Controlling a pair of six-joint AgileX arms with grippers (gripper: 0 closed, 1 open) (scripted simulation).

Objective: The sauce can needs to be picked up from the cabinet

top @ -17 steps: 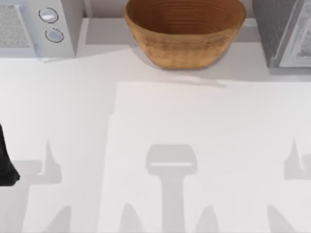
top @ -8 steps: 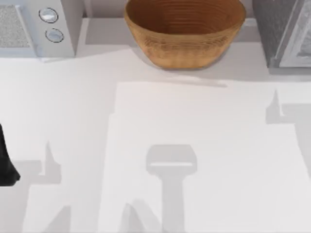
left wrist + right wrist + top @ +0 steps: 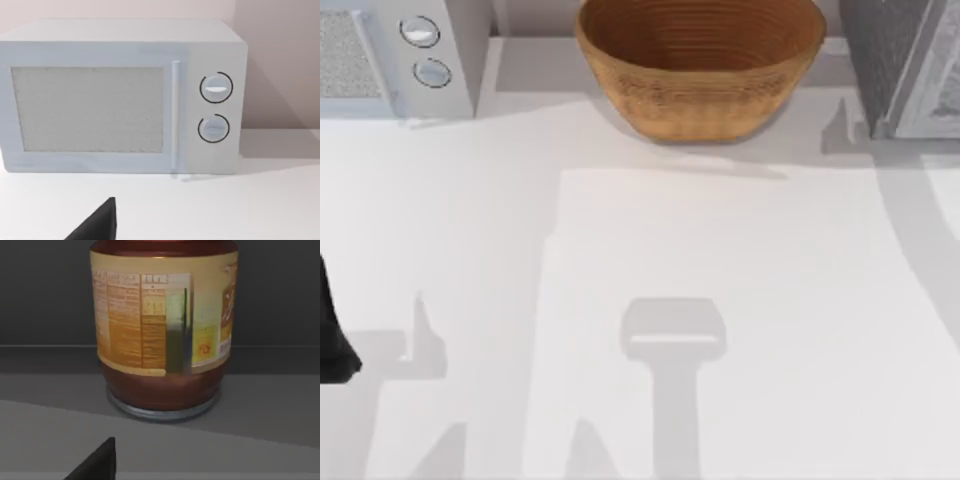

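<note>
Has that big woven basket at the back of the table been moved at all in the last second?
No. In the top view the basket sits just where it did, the same gap from the microwave on its left and the grey cabinet on its right.

The left arm [image 3: 332,335] appears at the left edge of the top view as a plain black, angular part. In each wrist view, one dark, matte, pointed finger [image 3: 97,223] [image 3: 97,463] has a wedge shape.
</note>
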